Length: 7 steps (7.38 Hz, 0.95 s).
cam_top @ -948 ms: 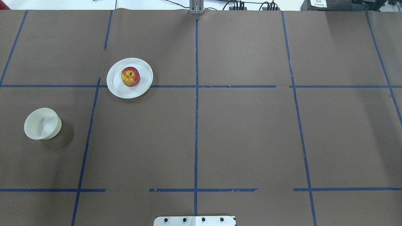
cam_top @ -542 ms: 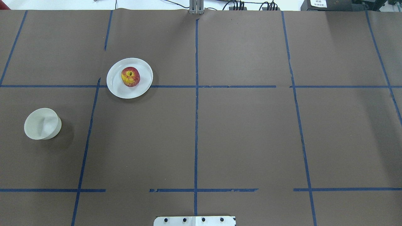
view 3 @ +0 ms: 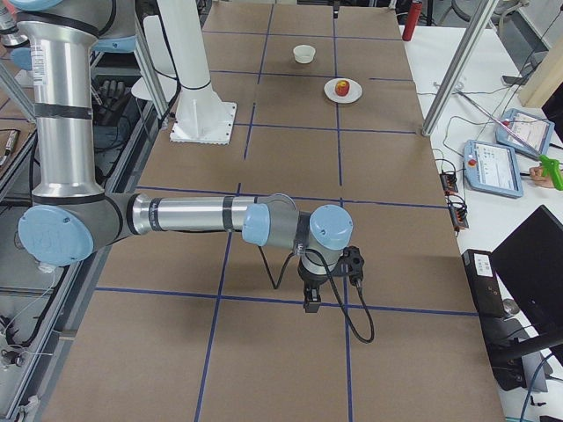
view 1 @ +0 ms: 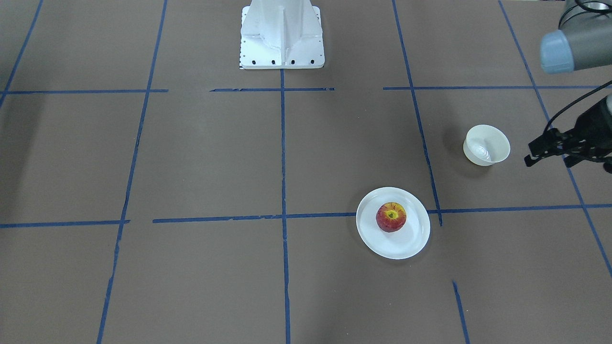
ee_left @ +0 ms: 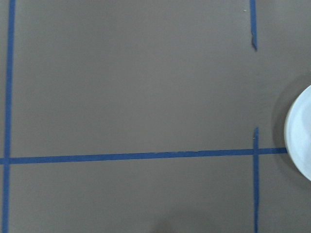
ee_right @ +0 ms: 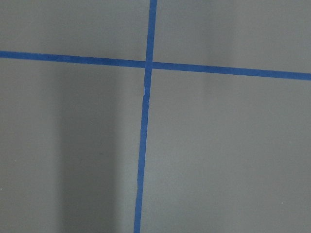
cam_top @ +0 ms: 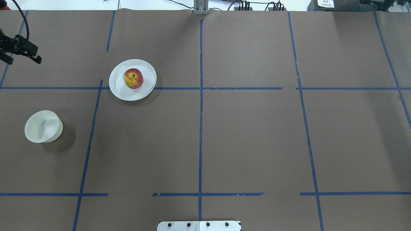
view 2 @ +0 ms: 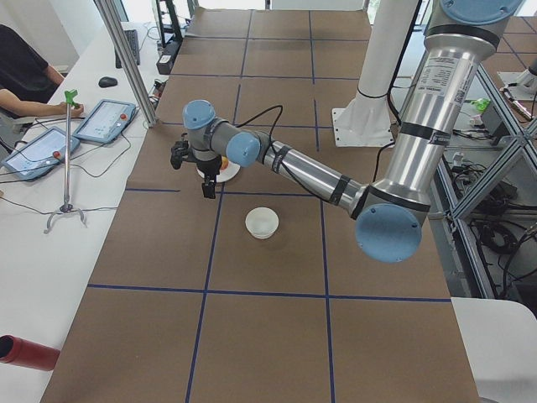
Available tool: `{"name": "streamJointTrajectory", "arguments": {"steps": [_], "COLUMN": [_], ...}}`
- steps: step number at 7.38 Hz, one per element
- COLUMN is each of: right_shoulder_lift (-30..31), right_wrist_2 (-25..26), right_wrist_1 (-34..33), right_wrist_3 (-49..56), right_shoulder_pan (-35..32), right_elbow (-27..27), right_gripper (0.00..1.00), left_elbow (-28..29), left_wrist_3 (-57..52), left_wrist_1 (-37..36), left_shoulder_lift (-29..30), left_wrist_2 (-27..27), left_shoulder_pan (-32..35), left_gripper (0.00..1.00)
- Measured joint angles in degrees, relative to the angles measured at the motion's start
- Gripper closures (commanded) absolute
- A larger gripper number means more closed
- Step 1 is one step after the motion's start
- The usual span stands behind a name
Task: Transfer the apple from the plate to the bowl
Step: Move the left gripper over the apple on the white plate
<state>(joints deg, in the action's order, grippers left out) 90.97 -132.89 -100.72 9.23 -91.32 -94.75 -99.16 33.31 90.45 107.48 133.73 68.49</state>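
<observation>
The red apple (cam_top: 133, 78) with a yellow-green stem patch sits on the flat white plate (cam_top: 118, 90) left of the table's middle. It also shows in the front view (view 1: 391, 216) on the plate (view 1: 410, 244). The small cream-white bowl (cam_top: 43, 126) stands empty nearer my base and further left, also in the front view (view 1: 486, 145). My left gripper (cam_top: 24, 59) hangs open and empty above the table's far left, apart from the plate and bowl; the front view shows it (view 1: 568, 163) beside the bowl. My right gripper (view 3: 330, 281) shows only in the exterior right view, far from both dishes; it is open and empty.
Blue tape lines grid the brown table cover. The white robot base (view 1: 282, 33) stands at the table's near edge. The left wrist view catches the plate's rim (ee_left: 301, 141). A desk with tablets (view 2: 101, 122) and a red cylinder (view 2: 25, 351) lie beyond the far edge.
My left gripper has come into the overhead view at the far left edge; it was out of view before. The apple, plate and bowl have not moved.
</observation>
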Motion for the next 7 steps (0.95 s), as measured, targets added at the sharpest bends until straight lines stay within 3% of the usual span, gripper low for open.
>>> {"name": "streamJointTrajectory", "arguments": {"steps": [2, 5, 7], "right_shoulder_lift": [0.0, 0.0, 0.0], "right_wrist_2": [0.0, 0.0, 0.0], "right_wrist_1": [0.0, 0.0, 0.0], "right_wrist_3": [0.0, 0.0, 0.0], "right_shoulder_pan": [0.0, 0.0, 0.0], "right_elbow": [0.0, 0.0, 0.0], "right_gripper": [0.00, 0.00, 0.00], "left_elbow": [0.7, 0.7, 3.6], "left_wrist_3": [8.3, 11.9, 17.2], "left_wrist_1": [0.0, 0.4, 0.7], "left_shoulder_lift": [4.7, 7.4, 10.8], "left_wrist_2": [-2.4, -8.3, -11.1], "left_shoulder_pan": [-5.1, -10.3, -15.3], "left_gripper": [0.00, 0.00, 0.00]}}
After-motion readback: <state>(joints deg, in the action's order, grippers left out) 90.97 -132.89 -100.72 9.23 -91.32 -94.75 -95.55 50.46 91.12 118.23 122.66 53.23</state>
